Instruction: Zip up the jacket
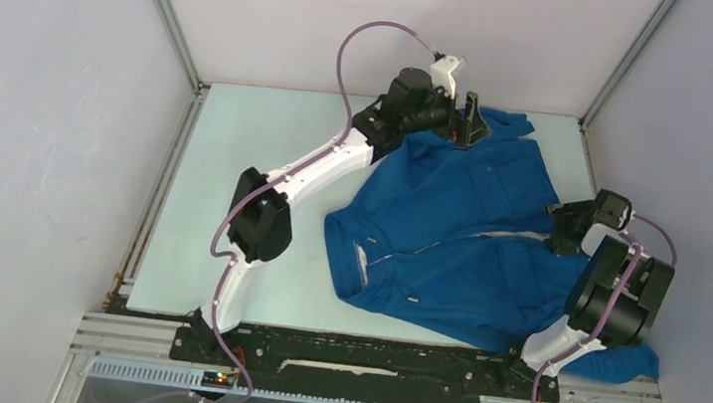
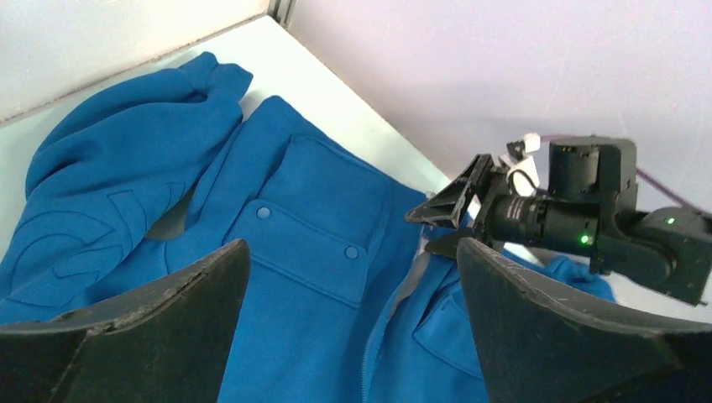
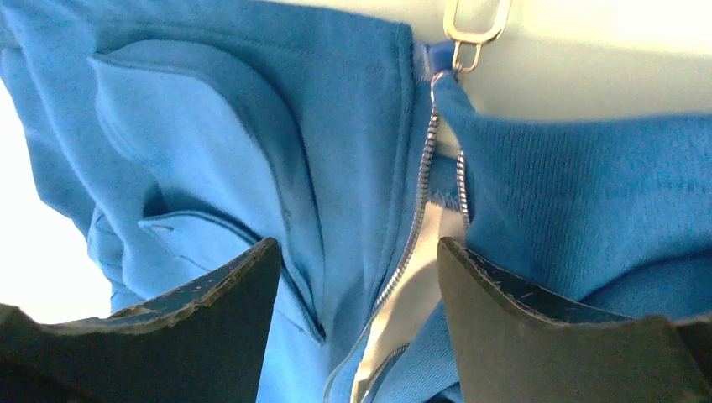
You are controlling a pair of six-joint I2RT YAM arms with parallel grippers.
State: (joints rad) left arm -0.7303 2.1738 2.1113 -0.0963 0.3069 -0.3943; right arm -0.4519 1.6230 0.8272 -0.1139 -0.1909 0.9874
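The royal-blue jacket [image 1: 450, 221] lies flat on the table, collar toward the near left and hem toward the right. Its zipper [image 1: 519, 236] gapes and shows pale lining. My left gripper [image 1: 468, 123] is open and empty above the jacket's far edge; in its wrist view [image 2: 353, 248] a snap pocket and the zipper teeth [image 2: 369, 353] lie under it. My right gripper [image 1: 562, 228] is open at the hem end. In its wrist view [image 3: 357, 243] the jaws straddle the zipper [image 3: 420, 193] without touching it. The silver zipper pull [image 3: 472, 21] lies beyond them.
The pale green table [image 1: 256, 171] is walled by white panels with metal corner posts [image 1: 167, 12]. One sleeve [image 1: 625, 365] drapes near the front right corner beside the right arm's base. A black base rail [image 1: 366, 358] runs along the near edge.
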